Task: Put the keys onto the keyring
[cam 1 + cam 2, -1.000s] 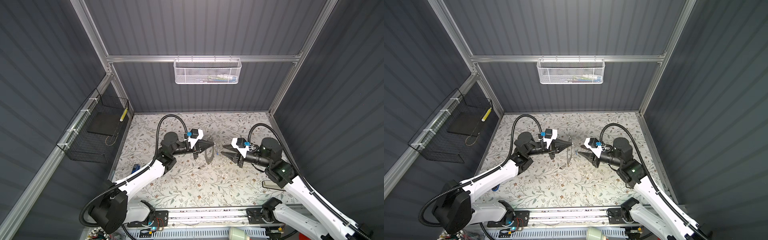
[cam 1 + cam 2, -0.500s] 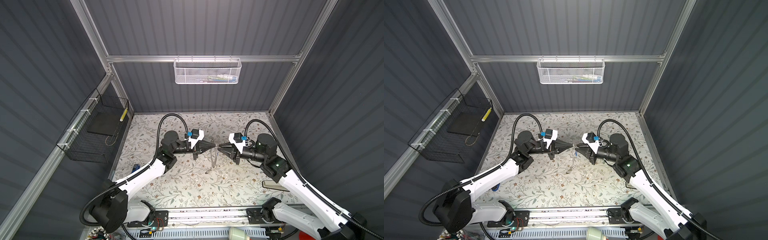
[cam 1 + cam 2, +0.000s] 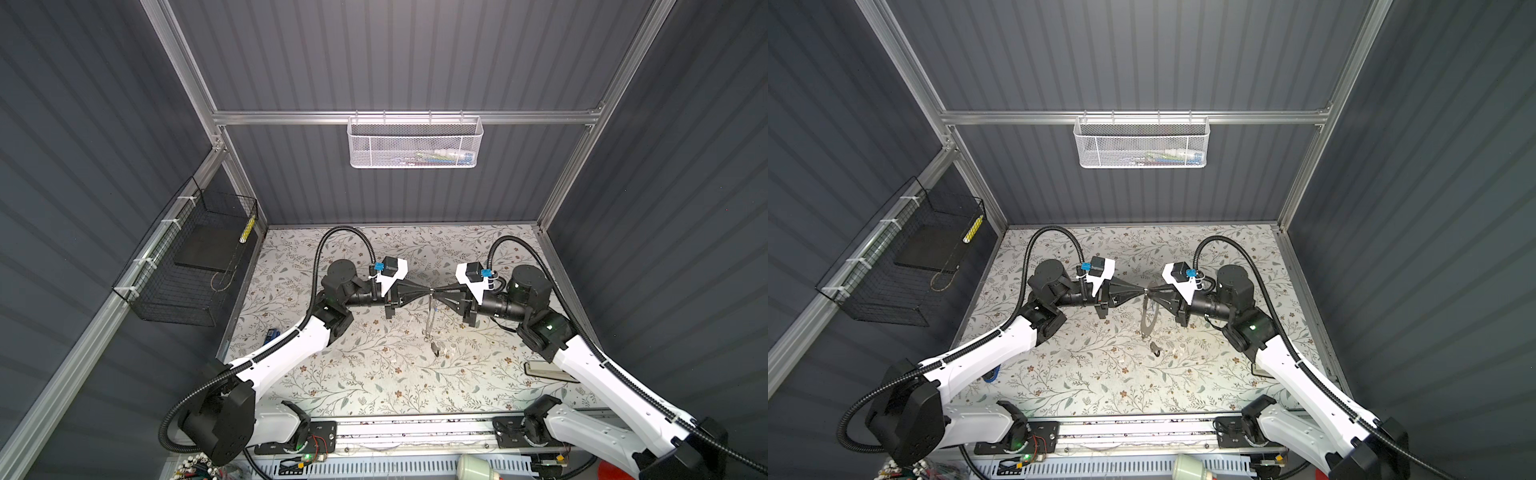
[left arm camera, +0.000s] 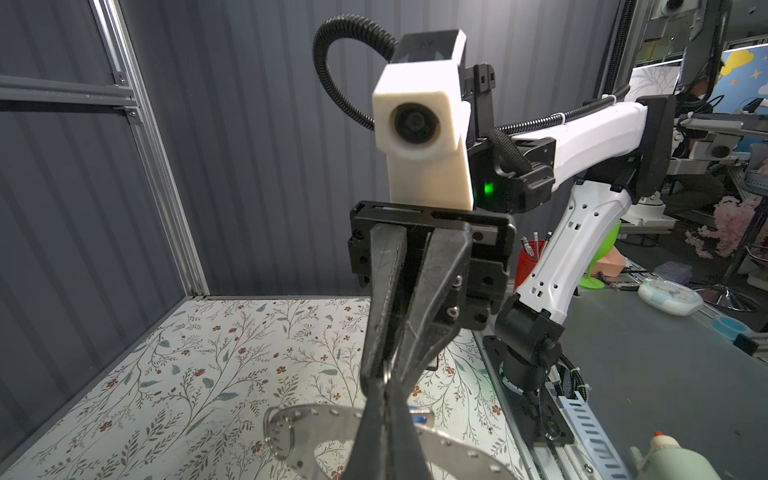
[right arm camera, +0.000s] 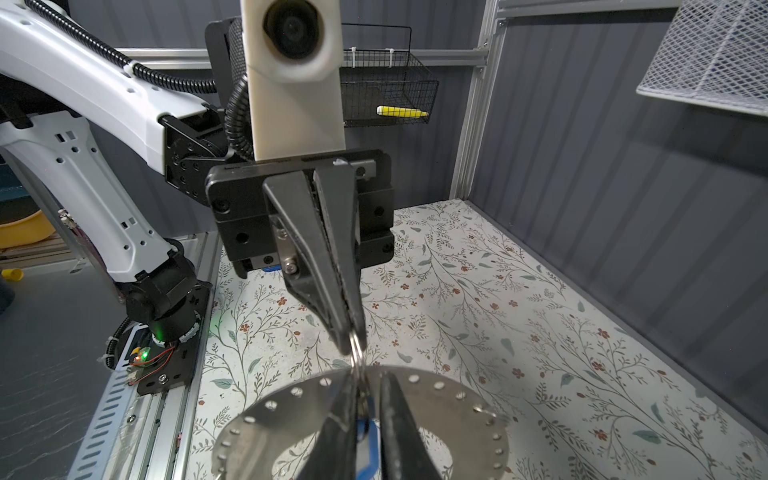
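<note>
A wide, flat, grey metal keyring (image 5: pixel 457 411), black oval key (image 3: pixel 1155 351) just beneath, is being held above the floral tabletop's (image 3: pixel 374 374) middle by the fully closed left gripper (image 3: pixel 428 289). The right gripper (image 4: pixel 386 374), jaws narrowly parted, is being held tip to tip with it.

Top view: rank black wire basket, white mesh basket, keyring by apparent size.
1. black wire basket, clearly the largest outline
2. white mesh basket
3. keyring, far smallest; it hangs nearly edge-on, so it shows only a thin sliver
</note>
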You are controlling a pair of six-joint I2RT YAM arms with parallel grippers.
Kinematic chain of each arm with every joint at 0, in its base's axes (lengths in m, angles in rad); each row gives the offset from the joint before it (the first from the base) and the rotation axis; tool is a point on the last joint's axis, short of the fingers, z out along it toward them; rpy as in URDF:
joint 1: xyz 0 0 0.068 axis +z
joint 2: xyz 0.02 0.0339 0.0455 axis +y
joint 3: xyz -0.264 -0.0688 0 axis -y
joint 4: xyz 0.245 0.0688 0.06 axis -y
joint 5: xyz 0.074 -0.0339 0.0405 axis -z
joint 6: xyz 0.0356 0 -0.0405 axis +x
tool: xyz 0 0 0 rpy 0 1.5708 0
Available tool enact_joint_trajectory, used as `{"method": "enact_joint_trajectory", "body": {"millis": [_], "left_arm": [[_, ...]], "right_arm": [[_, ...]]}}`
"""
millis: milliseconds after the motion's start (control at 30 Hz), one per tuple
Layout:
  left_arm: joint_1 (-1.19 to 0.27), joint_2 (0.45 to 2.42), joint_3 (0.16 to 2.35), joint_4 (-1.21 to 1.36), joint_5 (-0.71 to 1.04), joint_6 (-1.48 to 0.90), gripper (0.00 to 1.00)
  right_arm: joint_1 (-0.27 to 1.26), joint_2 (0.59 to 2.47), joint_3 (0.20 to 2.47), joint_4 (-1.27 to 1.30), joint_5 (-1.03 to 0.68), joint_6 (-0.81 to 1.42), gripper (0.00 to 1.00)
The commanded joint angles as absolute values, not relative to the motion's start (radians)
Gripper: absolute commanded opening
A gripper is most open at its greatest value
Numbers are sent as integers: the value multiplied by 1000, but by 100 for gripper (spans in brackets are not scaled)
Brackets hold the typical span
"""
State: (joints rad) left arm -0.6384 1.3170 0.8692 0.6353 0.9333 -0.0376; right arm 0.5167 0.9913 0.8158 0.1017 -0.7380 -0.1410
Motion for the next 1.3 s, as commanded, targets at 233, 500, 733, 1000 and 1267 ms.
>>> {"method": "enact_joint_trajectory", "body": {"millis": [233,500,733,1000,1267], "left_arm": [[-638,1310,916,611,971,-11,0],[-639,1271,1039,169,911,329,16],[-654,1271,1230,-342,760,696,18],[-772,1312,1298,-477,559,827,19],[-806,1322,1312,-451,503,810,20]], "right_arm": [[513,1003,842,137,-801,-128,2],[512,986,883,-34,-784,-203,0],[510,1008,1006,-380,-723,-301,0],[509,1037,1077,-522,-716,-343,0],[511,1060,1103,-582,-713,-375,0]]}}
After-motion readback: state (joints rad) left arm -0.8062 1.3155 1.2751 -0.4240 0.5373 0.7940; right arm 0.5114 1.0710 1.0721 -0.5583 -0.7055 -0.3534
